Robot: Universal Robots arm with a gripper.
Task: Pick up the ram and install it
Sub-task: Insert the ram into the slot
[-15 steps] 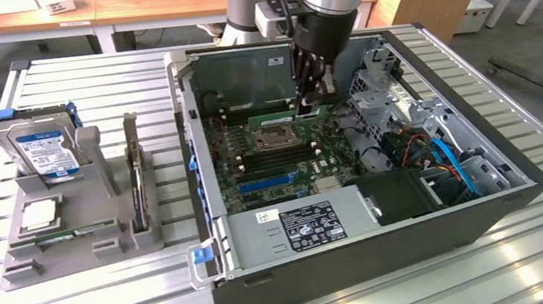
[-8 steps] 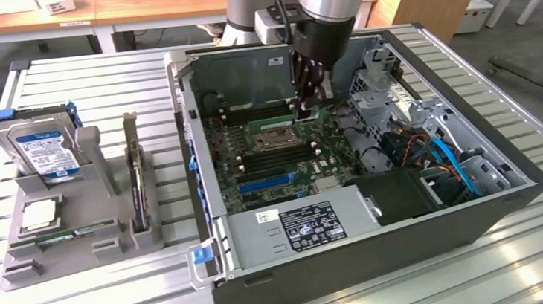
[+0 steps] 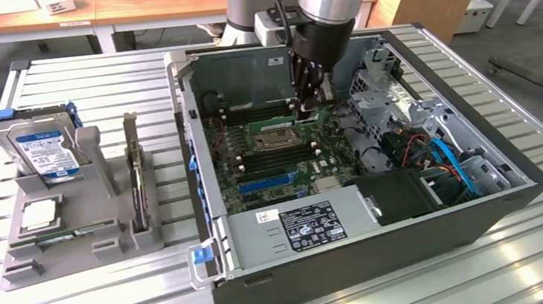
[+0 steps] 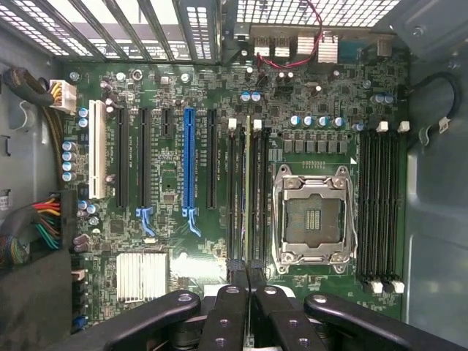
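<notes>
My gripper (image 3: 309, 106) reaches down into the open computer case (image 3: 381, 253), over the motherboard (image 3: 262, 160). It is shut on the ram (image 4: 247, 183), which the wrist view sees edge-on as a thin green strip running out from between the black fingers (image 4: 228, 314). The ram stands upright over the black memory slots (image 4: 257, 197) just beside the processor socket (image 4: 313, 219), and I cannot tell whether it touches a slot. In the exterior view the ram (image 3: 317, 110) is a small green piece at the fingertips. A second green stick (image 3: 68, 233) lies flat on the grey holder (image 3: 34, 268).
The grey holder at the exterior view's left also carries a blue-labelled hard drive (image 3: 47, 147), a square silver processor chip (image 3: 38, 214) and an upright dark card (image 3: 136, 180). Inside the case are the power supply (image 3: 304, 227), drive cage (image 3: 385, 89) and blue cables (image 3: 452, 161).
</notes>
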